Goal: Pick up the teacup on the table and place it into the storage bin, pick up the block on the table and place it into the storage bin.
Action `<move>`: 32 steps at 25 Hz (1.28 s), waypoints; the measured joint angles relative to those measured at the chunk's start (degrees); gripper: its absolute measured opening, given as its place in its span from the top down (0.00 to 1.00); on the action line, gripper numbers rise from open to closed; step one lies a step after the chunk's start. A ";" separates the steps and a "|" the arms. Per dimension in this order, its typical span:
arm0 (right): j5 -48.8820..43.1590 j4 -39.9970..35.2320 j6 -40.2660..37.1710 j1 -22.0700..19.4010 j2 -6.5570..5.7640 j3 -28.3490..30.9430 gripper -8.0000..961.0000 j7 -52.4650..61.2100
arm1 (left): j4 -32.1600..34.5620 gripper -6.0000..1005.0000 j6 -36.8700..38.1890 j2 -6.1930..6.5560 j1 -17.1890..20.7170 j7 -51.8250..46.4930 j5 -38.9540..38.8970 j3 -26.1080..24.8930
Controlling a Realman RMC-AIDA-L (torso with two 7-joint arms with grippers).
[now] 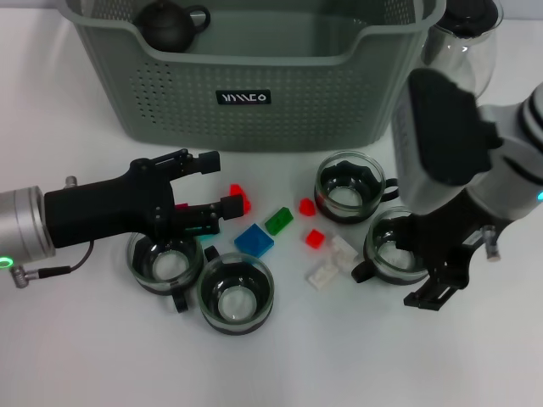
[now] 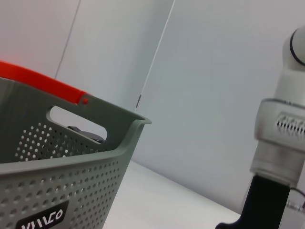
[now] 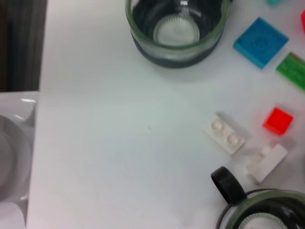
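Worktop (image 1: pixel 85 356) is white and holds everything. The storage bin (image 1: pixel 246 93) is the biggest thing, grey-green with little holes, at the far side in the middle. A dark teapot (image 1: pixel 168 24) sits inside it at the far left corner. A clear glass pitcher (image 1: pixel 465 47) stands just to the right of the bin.

My right arm is on the right. My right hand (image 1: pixel 416 271) is down at a teacup (image 1: pixel 397 248), with its dark fingers spread on either side of the cup's wall. I cannot tell if they touch the glass.

My left hand (image 1: pixel 214 185) is on the left, above the worktop, with its fingers spread apart and nothing between them. Under it sits another teacup (image 1: pixel 165 261). A third teacup (image 1: pixel 236 293) is just beside that one, nearer to me. A fourth teacup (image 1: pixel 346 188) is in the middle right, closer to the bin.

Small blocks lie between the cups: a blue block (image 1: pixel 254 241), a green block (image 1: pixel 278 220), red blocks (image 1: pixel 315 238) and white blocks (image 1: pixel 322 273). One red block (image 1: pixel 238 196) is near my left fingers.
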 joint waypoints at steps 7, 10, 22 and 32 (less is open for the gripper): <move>-0.18 1.86 3.30 -0.20 0.00 -5.18 0.16 2.38 | 0.00 0.13 -0.08 0.00 0.17 0.04 0.00 -0.05; -0.20 2.43 3.79 -0.26 0.06 -6.13 0.16 2.99 | 0.00 0.13 -0.08 0.00 0.23 0.08 0.00 -0.05; 0.10 3.78 3.81 -0.35 0.09 -6.67 0.70 4.72 | 0.00 0.13 -0.09 0.00 0.89 0.65 0.00 -0.19; 0.32 3.45 3.13 -0.54 0.09 -5.88 0.89 4.68 | 0.00 0.13 -0.05 0.00 1.29 0.70 -0.09 -1.07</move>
